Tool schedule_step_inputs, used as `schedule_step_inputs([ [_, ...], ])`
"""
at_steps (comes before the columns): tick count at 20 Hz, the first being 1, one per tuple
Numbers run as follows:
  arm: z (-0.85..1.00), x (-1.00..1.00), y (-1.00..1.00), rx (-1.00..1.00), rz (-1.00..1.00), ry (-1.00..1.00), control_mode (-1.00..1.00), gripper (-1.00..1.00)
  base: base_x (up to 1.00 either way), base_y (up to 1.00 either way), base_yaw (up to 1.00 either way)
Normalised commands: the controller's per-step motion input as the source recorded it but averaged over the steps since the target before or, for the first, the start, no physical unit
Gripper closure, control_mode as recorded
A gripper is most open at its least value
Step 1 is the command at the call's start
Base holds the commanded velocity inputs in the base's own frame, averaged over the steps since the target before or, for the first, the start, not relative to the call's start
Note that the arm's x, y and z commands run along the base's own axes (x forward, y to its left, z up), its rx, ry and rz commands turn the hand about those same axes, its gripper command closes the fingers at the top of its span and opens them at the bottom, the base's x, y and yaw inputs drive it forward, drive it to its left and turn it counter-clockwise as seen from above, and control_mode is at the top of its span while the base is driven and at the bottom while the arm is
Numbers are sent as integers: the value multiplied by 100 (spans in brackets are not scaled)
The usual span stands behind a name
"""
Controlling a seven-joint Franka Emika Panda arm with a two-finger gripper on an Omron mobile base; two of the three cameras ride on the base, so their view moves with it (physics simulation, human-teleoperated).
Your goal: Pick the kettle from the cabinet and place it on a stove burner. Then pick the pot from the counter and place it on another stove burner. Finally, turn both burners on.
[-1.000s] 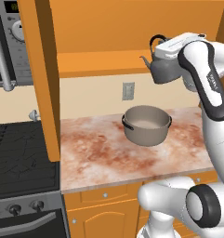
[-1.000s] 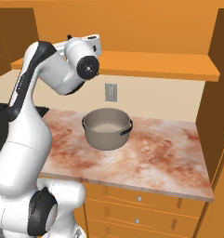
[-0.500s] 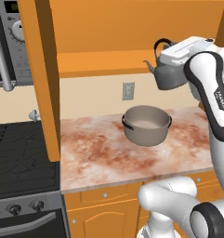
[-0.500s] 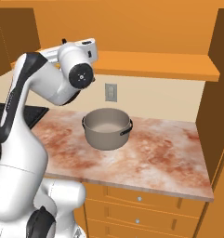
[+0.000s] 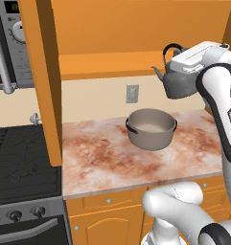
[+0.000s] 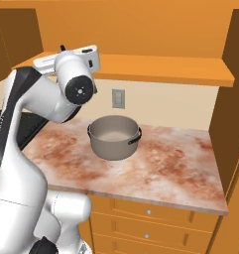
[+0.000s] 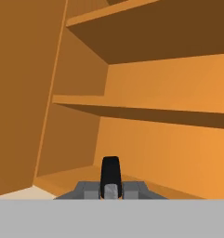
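A: Kettle (image 5: 180, 80) first: where does it sit?

B: Up in the air at the right, level with the front edge of the cabinet (image 5: 112, 64) shelf, hanging under the white hand. Its spout points left and its arched handle rises toward the hand. It is above the desk (image 5: 107, 158) and touches nothing below.

A: And the pincer (image 7: 110, 185)?

B: Clenched on the kettle's handle. In the hand view the two grey fingers (image 7: 91, 189) press in from both sides on a dark upright loop, with no gap left between them.

A: What does one view give that another does not?

B: The left base view shows the kettle's body and spout clearly. In the right base view the arm's big joint covers it, and only a dark sliver pokes up beside the hand. The left base view also takes in the stove burners (image 5: 21, 158) at far left with a row of knobs (image 5: 16, 215) below. The hand view looks into orange shelves.

A: The pot (image 5: 151, 128)?

B: On the desk, upright, near the back wall below a wall outlet (image 5: 132, 94), left of and lower than the kettle. The right base view shows its two dark handles.

A: Any writing?

B: White lettering on the forearm's dark band at the right edge, too small to read.
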Motion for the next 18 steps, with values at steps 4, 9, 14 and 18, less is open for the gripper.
schedule_step_inputs([
  [4,-1,-37,0,0,0,0,-100,100,0,0,0],
  [9,-5,-38,0,0,0,0,-100,100,0,0,0],
  [14,-7,-36,0,0,0,0,-100,100,0,0,0],
  [18,0,-10,1,0,0,0,-100,100,0,0,0],
])
